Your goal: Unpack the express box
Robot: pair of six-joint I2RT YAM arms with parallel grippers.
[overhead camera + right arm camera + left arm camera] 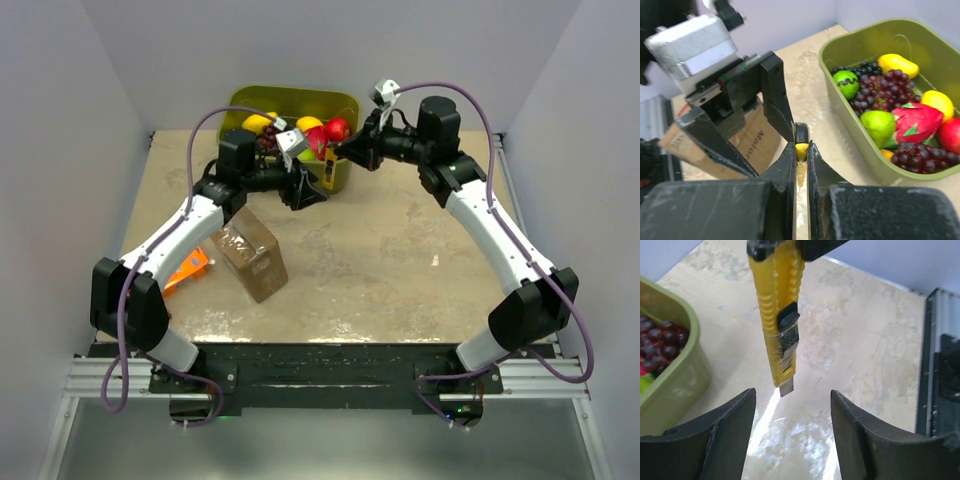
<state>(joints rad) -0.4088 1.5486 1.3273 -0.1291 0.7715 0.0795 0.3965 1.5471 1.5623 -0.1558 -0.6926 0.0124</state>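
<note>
Right gripper (801, 145) pinches the yellow utility knife (777, 315); left gripper (792, 405) gapes wide around its tip. Near-left of the fruit bin (340, 103), the express box (251, 254) sits on the table (400, 260). It looks light and crushable, so steady its side walls.

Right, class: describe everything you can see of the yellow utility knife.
The utility knife has a ribbed yellow plastic body, a black slider and a short metal blade tip showing. It hangs nearly upright, blade down, above the table. The right gripper clamps its upper end. The left gripper is open, its fingers standing either side without touching it.
</note>
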